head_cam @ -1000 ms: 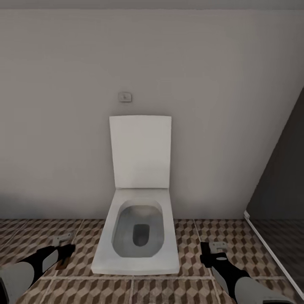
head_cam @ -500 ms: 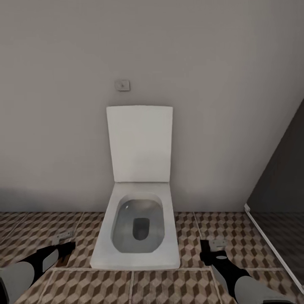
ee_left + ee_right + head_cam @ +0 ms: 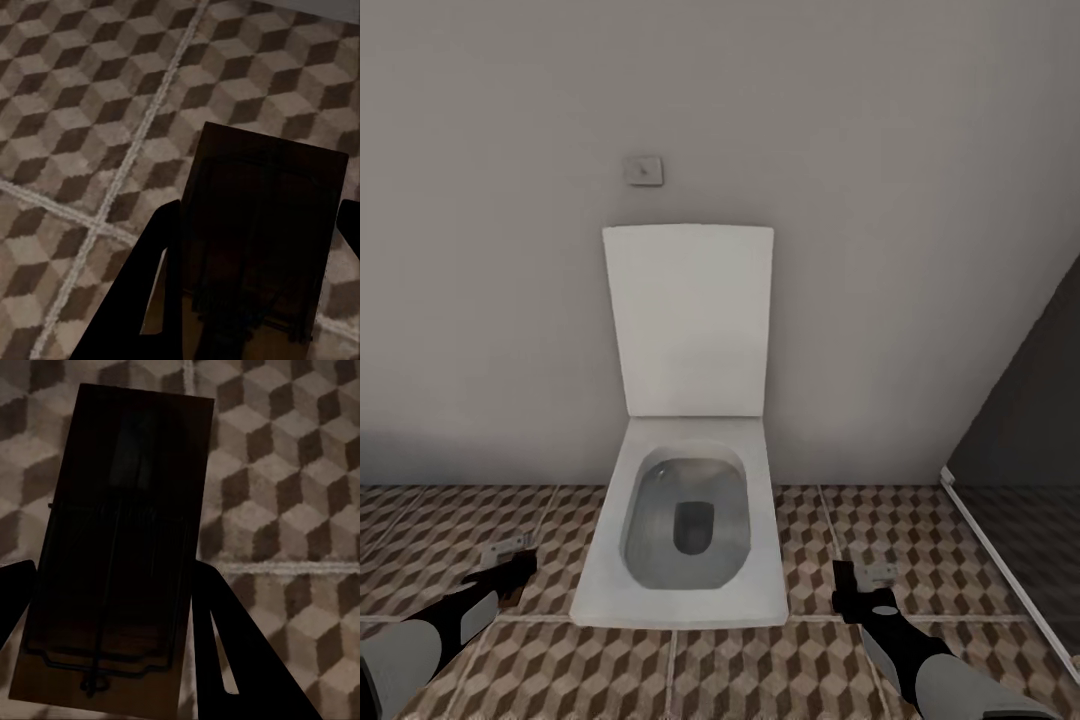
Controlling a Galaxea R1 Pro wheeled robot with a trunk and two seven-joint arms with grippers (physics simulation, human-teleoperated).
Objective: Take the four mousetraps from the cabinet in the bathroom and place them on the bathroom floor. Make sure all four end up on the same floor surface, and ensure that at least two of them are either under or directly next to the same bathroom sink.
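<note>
mousetrap (image 3: 262, 247) too dark to read, perhaps wired, fingers (image 3: 120, 315) cut off

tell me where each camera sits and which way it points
Head: on the robot's head, facing forward and down at the toilet and wall; both forearms show.
Left wrist: by the left pincer, looking down at the floor past a held mousetrap.
Right wrist: by the right pincer, down past its trap.
Shared: the tiled floor.

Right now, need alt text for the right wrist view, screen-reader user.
A mousetrap, a flat wooden board with dark wire, sits clamped between the right gripper's two dark fingers, seen in shadow. Behind it lies the bathroom floor of brown, beige and white cube-pattern tiles with a pale grout line.
</note>
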